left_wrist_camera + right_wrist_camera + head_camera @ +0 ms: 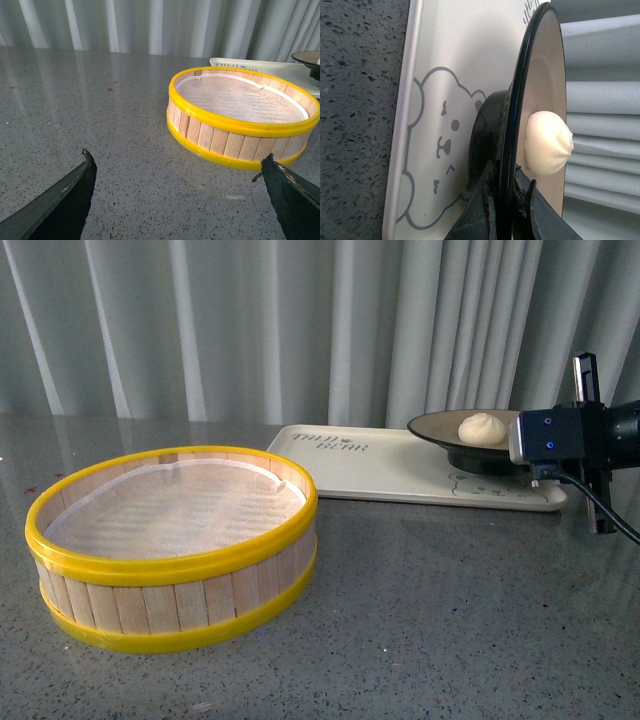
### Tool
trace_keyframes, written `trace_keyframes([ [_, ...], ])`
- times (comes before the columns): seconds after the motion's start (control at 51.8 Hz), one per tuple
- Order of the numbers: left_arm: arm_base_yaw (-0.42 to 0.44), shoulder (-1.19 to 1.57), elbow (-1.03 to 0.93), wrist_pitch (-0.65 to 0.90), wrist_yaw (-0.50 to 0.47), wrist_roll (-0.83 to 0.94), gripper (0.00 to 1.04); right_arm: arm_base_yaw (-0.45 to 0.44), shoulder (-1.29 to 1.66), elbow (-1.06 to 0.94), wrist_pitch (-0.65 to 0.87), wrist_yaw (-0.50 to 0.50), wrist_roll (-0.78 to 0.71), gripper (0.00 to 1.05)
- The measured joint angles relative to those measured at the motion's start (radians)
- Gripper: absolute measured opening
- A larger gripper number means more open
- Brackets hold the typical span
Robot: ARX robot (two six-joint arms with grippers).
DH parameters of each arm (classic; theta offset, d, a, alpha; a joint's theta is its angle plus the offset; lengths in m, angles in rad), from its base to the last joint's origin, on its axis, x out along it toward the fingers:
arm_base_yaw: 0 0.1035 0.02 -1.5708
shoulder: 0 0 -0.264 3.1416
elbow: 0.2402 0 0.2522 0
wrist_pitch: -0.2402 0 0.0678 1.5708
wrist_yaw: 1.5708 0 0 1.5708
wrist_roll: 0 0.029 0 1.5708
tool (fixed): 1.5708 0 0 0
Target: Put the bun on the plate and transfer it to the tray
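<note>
- One loose passenger to worry about: the small cream-white pleated steamed bun (547,142) sat on the taupe-beige inside of the wide round black-rimmed plate (520,90), not far from the pinch point.
- Your right gripper (506,175) was clamped on that plate's rim, one finger above and one below, with the plate over the bear-face end of the flat cream-white rectangular tray (380,470).
- Handling guess: the bun looked soft and light, with nothing pinning it, so any tilt could roll it. The plate looked stiff, glossy and likely slick. An edge hold like yours puts all the weight on one side, so I'd keep it level.
- If you ever grab the bun itself, I'd go gently on its sides, not the pleats.
- Your left gripper (176,154) hung wide open over the grey speckled table (450,620), holding nothing, near the yellow-rimmed wooden steamer basket (175,570).
- Hard to tell: whether the plate's black foot was touching the tray or just above it.
- Hidden: the front view's wrist camera covered the plate's right edge, and the left wrist view cut off most of the plate.
</note>
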Motion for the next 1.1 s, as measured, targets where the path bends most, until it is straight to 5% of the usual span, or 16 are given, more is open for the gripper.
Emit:
trace_keyframes([
  [0.599,0.0,0.0,0.0,0.0,0.0,0.0,0.98,0.068,0.082,0.03,0.068,0.013,0.013,0.04],
  [0.889,0.0,0.0,0.0,0.0,0.0,0.0,0.98,0.076,0.01,-0.088,0.124,0.014,0.058,0.53],
  [1.101,0.0,0.0,0.0,0.0,0.0,0.0,0.98,0.105,-0.193,-0.275,0.258,0.017,0.231,0.9],
])
